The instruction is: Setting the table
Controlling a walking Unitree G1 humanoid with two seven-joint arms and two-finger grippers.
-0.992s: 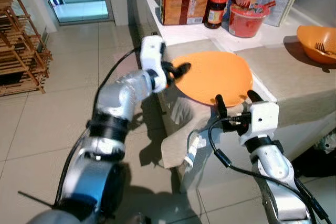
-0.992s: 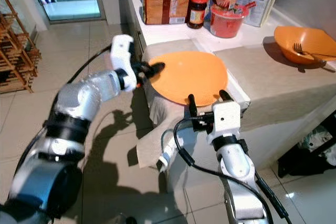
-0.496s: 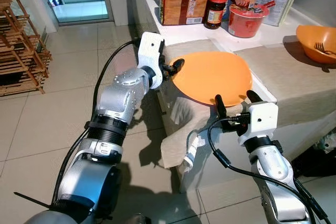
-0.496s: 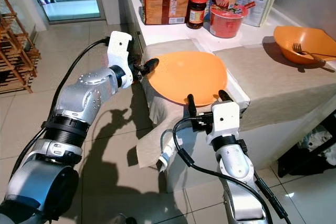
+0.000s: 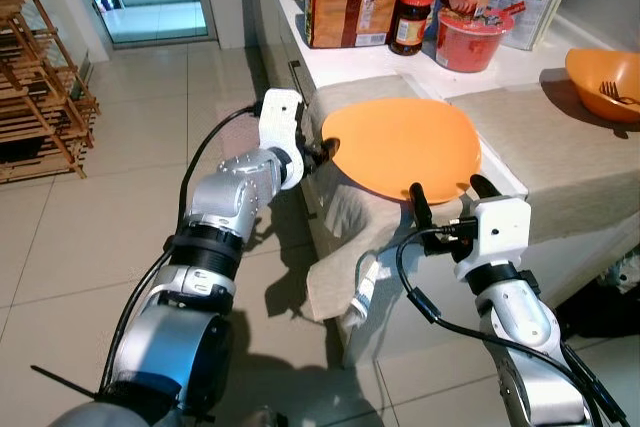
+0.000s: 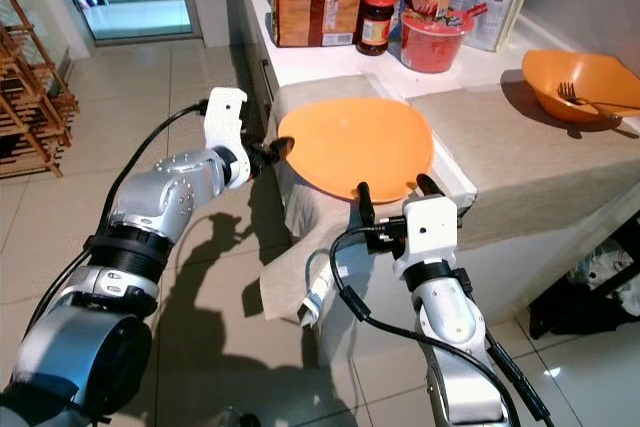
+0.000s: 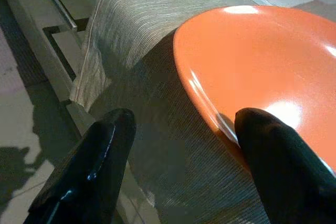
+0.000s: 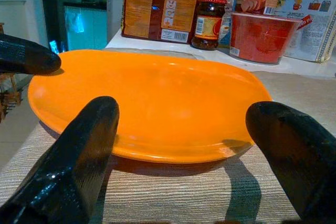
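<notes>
Fingers of the left gripper (image 5: 322, 152) are spread apart at the left rim of the orange plate (image 5: 405, 146); in the left wrist view one finger (image 7: 278, 166) sits at the plate's edge and the other stands apart over the beige cloth (image 7: 147, 72), with nothing clamped between them. The plate lies on this cloth on the counter (image 5: 520, 67), near its front corner. The right gripper (image 5: 445, 192) is just before the plate's near rim, fingers released and wide apart, holding nothing. Behind the plate stand a bread bag (image 5: 345, 9), a dark jar (image 5: 410, 20) and a red tub (image 5: 466, 39). Far right sits an orange bowl (image 5: 590, 72) with a fork (image 5: 612, 93) inside.
</notes>
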